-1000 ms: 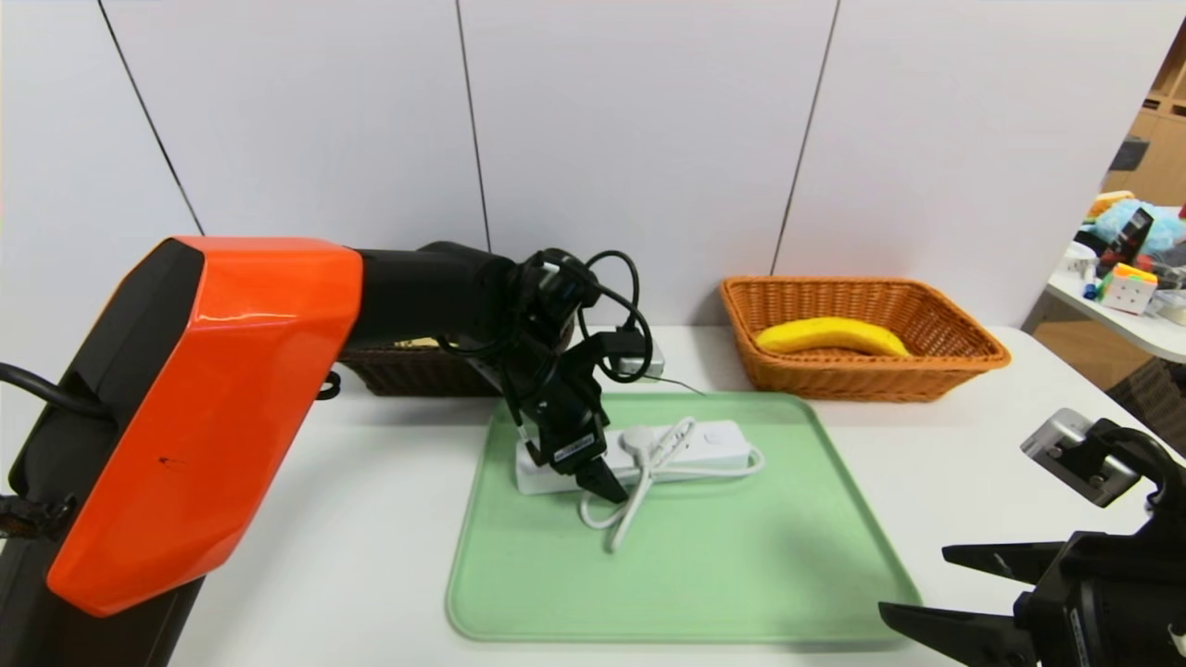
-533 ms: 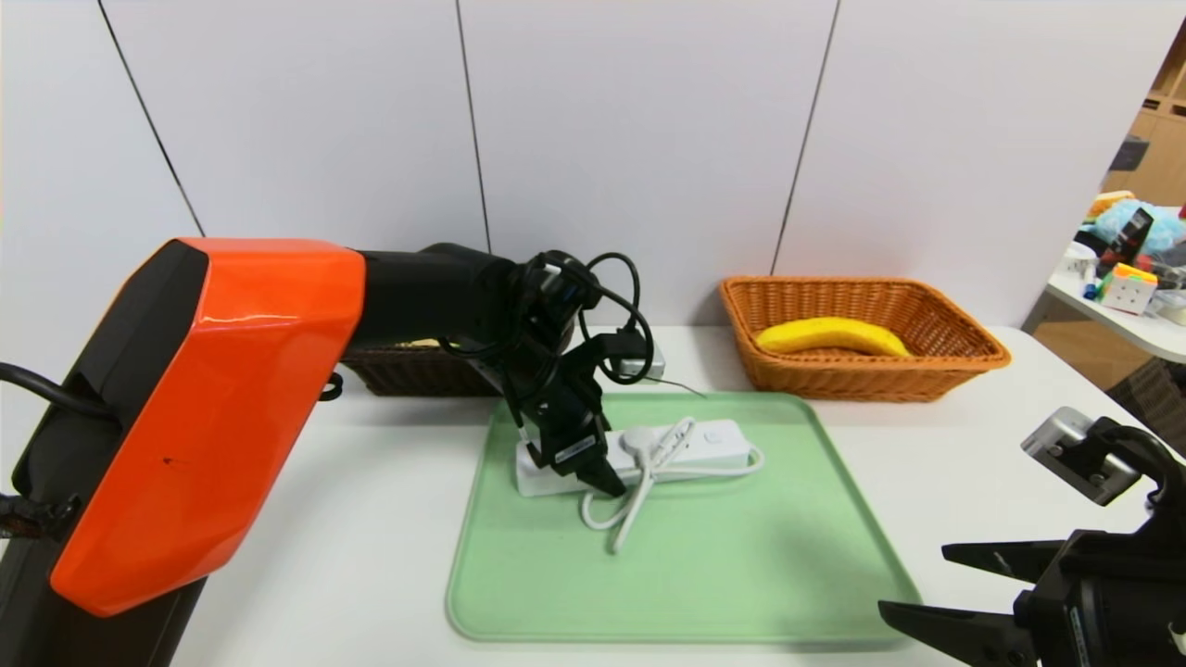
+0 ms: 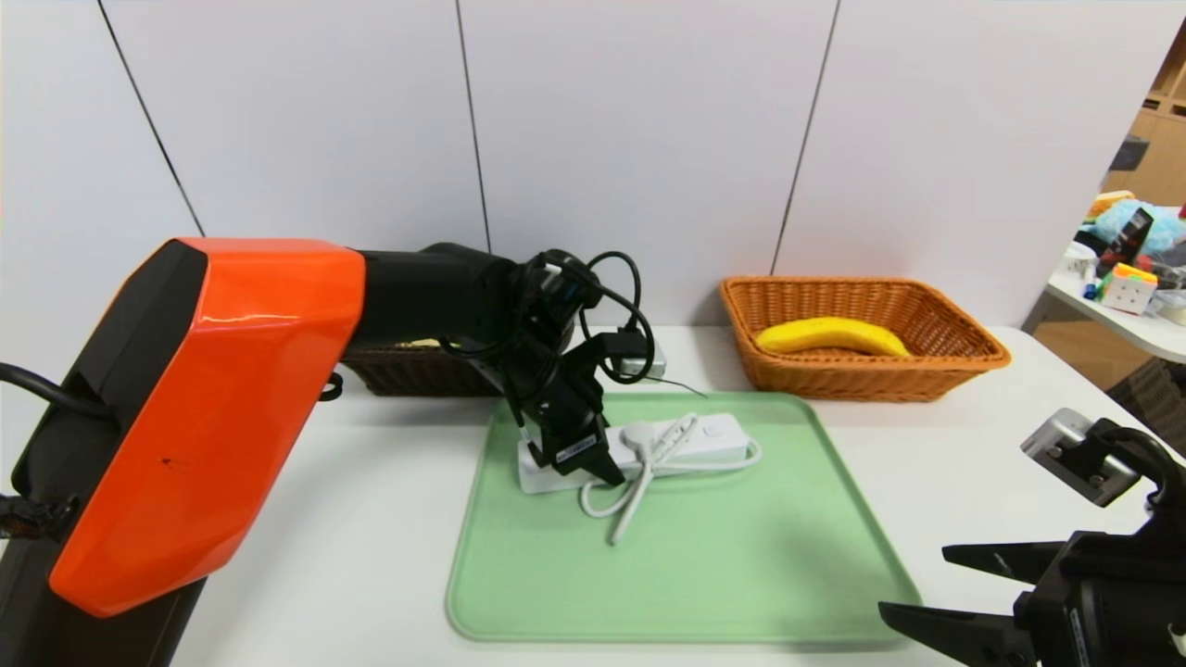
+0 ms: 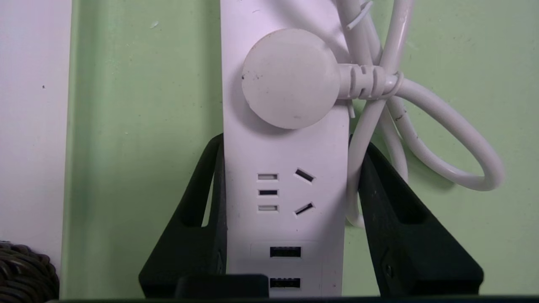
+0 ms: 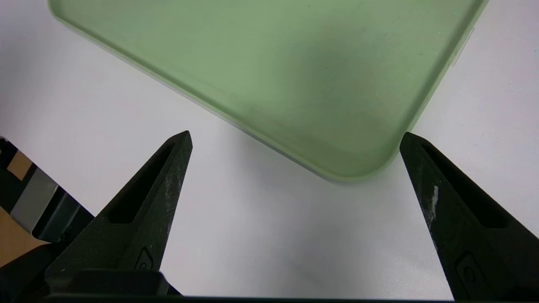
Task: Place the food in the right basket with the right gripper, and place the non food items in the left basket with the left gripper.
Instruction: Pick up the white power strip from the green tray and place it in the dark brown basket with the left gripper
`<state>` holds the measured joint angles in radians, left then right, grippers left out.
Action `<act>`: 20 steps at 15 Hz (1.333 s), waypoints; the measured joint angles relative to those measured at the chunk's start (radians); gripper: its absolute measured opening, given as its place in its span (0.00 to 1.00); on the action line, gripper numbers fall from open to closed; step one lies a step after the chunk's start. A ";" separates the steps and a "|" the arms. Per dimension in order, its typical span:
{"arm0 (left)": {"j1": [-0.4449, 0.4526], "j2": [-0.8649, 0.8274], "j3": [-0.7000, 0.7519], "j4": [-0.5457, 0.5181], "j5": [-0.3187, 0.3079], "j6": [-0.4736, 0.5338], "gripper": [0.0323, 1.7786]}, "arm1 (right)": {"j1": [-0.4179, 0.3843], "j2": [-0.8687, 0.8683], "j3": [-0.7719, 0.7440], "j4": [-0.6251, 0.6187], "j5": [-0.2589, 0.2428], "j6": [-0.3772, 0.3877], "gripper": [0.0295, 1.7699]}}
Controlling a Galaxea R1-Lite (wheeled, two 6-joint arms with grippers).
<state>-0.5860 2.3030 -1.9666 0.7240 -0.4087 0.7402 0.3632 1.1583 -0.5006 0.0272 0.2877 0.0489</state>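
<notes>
A white power strip [image 3: 690, 437] with its coiled cord [image 4: 442, 139] lies on the green tray [image 3: 695, 574]. My left gripper [image 3: 586, 466] reaches down over the strip's left end and is shut on it [image 4: 290, 141]. One finger [image 4: 206, 202] presses the strip's side. The other finger [image 4: 391, 202] pinches a loop of cord against it. The banana [image 3: 829, 335] lies in the orange-tan right basket [image 3: 964, 357]. The dark left basket [image 3: 417, 372] is mostly hidden behind my left arm, and a sliver of yellow shows inside it. My right gripper [image 3: 913, 582] hovers open at the tray's near right corner [image 5: 294, 135].
A small grey camera [image 3: 649, 364] with a thin wire sits on my left wrist. A side table [image 3: 1126, 320] with toys stands at the far right. My big orange left arm shell [image 3: 204, 408] covers the table's left side.
My left gripper's fingers have closed in on the power strip, and the strip has shifted slightly toward the back of the tray. The right arm has not moved.
</notes>
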 joint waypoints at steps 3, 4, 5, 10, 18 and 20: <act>0.001 -0.009 0.000 0.002 0.000 -0.002 0.49 | 0.000 0.000 0.000 0.000 0.000 0.000 0.96; 0.001 -0.014 0.000 0.001 0.000 -0.003 0.49 | 0.000 0.000 0.000 0.000 0.000 0.000 0.96; 0.001 -0.019 0.000 0.002 0.000 -0.003 0.49 | 0.001 0.000 0.000 0.000 0.001 0.000 0.96; 0.003 -0.048 0.000 0.001 0.000 -0.005 0.49 | 0.001 -0.001 0.000 0.000 0.001 0.000 0.96; 0.013 -0.170 0.000 0.003 -0.001 -0.071 0.49 | 0.001 -0.005 -0.002 0.000 0.000 0.000 0.96; 0.035 -0.220 0.000 0.007 -0.003 -0.077 0.49 | 0.001 -0.007 -0.002 0.000 0.000 0.000 0.96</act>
<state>-0.5513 2.0826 -1.9662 0.7306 -0.4113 0.6632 0.3645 1.1511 -0.5028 0.0274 0.2877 0.0489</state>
